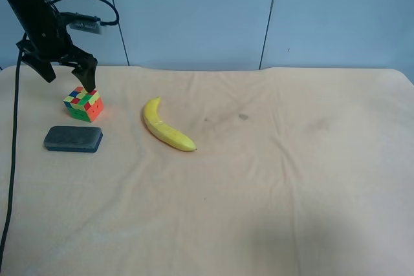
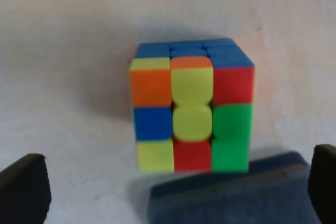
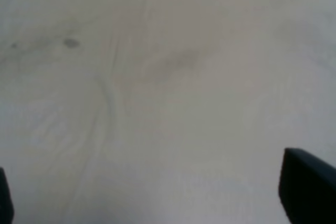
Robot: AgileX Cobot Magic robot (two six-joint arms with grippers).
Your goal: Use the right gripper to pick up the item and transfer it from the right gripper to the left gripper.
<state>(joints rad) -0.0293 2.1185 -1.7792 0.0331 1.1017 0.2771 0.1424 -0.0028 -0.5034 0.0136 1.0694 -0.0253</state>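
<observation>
On the cream tablecloth (image 1: 259, 192) the puzzle cube (image 1: 83, 104) lay free; the left gripper (image 1: 70, 72) hung released over it; the right gripper (image 3: 157, 203), spread wide, held nothing; by its look the transfer seemed finished.

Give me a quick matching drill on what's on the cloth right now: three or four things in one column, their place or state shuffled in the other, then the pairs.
Things:
1. puzzle cube
2. banana
3. dark block
4. left gripper

Places or states:
A. lies curved toward the middle of the cloth, apart from the rest
B. jaws open, just above the cube
C. lies flat on the cloth, just in front of the cube
D. sits on the cloth under the open jaws

Pairs: 1-D, 2-A, 3-C, 4-B
</observation>
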